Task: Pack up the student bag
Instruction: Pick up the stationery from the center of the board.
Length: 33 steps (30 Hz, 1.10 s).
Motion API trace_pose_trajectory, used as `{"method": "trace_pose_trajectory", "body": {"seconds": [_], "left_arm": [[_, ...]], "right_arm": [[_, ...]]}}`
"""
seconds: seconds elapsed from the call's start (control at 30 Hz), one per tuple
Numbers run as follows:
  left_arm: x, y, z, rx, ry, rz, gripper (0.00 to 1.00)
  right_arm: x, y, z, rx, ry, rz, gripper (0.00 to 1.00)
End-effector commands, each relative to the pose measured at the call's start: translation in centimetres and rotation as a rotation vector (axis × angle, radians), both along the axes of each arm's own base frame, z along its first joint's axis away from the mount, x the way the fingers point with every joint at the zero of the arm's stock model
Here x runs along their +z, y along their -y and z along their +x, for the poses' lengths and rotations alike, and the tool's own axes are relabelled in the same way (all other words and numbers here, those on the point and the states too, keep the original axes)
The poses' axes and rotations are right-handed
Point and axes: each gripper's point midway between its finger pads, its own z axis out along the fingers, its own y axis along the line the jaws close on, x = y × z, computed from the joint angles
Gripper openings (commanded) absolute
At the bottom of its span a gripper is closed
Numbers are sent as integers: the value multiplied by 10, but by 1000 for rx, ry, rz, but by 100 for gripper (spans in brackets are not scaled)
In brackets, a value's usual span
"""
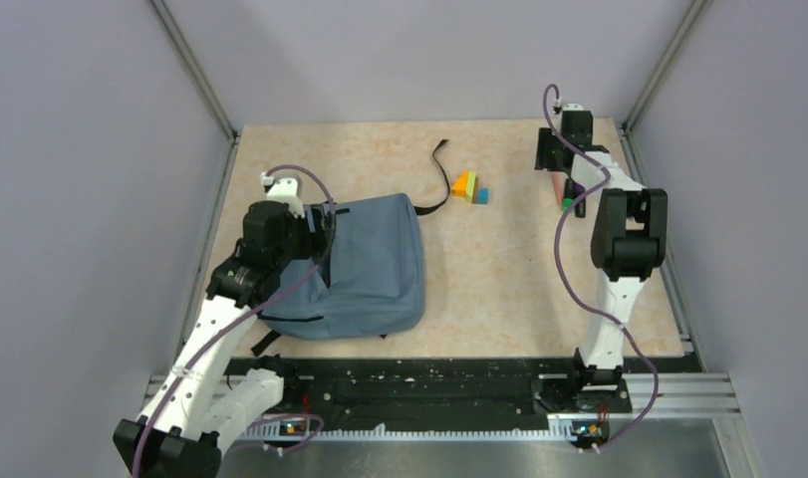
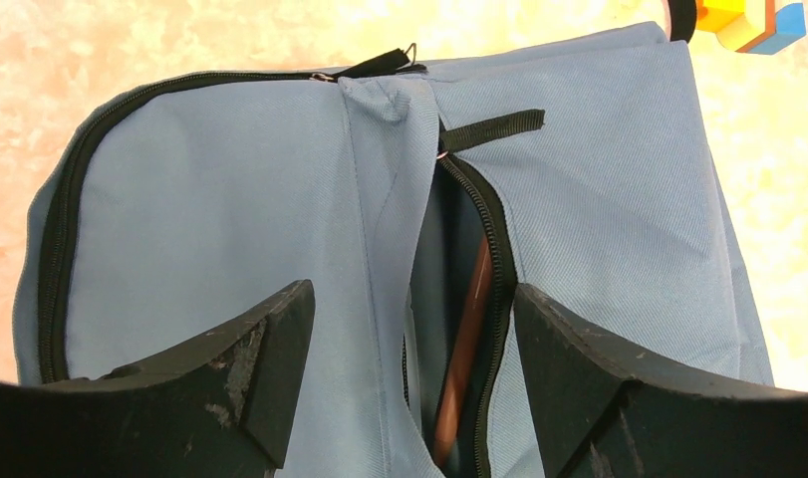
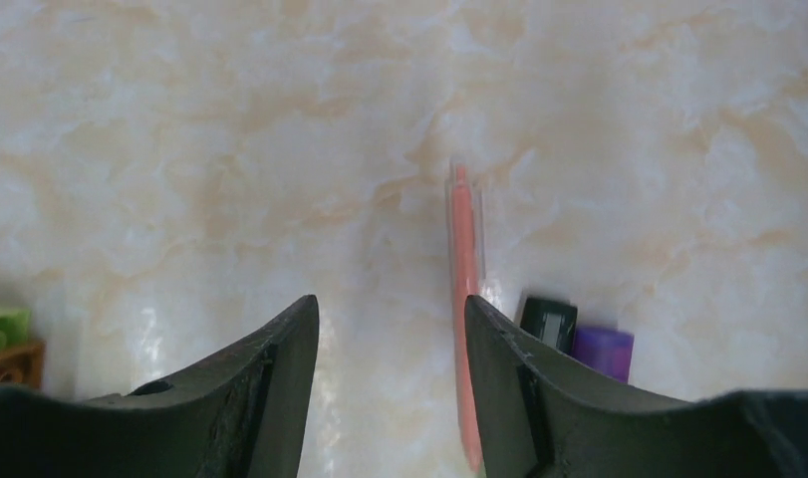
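The student bag [image 1: 375,264] is a dusty-blue backpack lying flat on the left half of the table. In the left wrist view its black zipper [image 2: 496,261] gapes in a long slit, and a brown pencil-like stick [image 2: 466,344] lies inside the bag [image 2: 210,229]. My left gripper [image 1: 325,232] hangs over the bag's left part, open [image 2: 411,334], its jaws straddling the slit and holding nothing. My right gripper [image 1: 567,191] is at the far right, open [image 3: 392,334] just above the table. A salmon-pink pen [image 3: 463,269] lies along the inner face of its right finger [image 3: 539,398].
Coloured blocks [image 1: 469,187] sit beyond the bag, beside a loose black strap [image 1: 441,171]. A black piece [image 3: 549,321] and a purple piece [image 3: 604,351] lie right of the pen. Green and brown bits [image 3: 3,344] show at the left edge. A metal rail [image 1: 644,209] borders the right side.
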Motion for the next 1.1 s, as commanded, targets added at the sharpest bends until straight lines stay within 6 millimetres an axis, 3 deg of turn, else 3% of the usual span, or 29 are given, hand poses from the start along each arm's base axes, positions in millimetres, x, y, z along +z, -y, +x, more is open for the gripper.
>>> {"method": "trace_pose_trajectory", "body": {"seconds": [0.0, 0.17, 0.33, 0.6, 0.67, 0.73, 0.8, 0.87, 1.07], "left_arm": [[14, -1, 4, 12, 83, -26, 78], [11, 1, 4, 2, 69, -29, 78], [7, 1, 5, 4, 53, -25, 78], [9, -1, 4, 14, 63, -18, 78], [13, -1, 3, 10, 78, -24, 78], [17, -1, 2, 11, 100, -30, 78], [19, -1, 2, 11, 114, -33, 78], [18, -3, 3, 17, 117, -26, 78], [22, 0, 3, -22, 138, -12, 78]], "right_arm": [[-17, 26, 20, 21, -77, -73, 52], [-43, 43, 27, -3, -143, -122, 47], [-63, 46, 24, 19, -206, -104, 37], [-63, 42, 15, 43, -226, -95, 20], [-64, 38, 11, 55, -233, -75, 12], [-63, 37, 8, 53, -239, -66, 0], [-59, 36, 3, 42, -242, -55, 0], [-43, 35, 1, 27, -205, -45, 0], [3, 2, -20, 59, -61, 133, 0]]}}
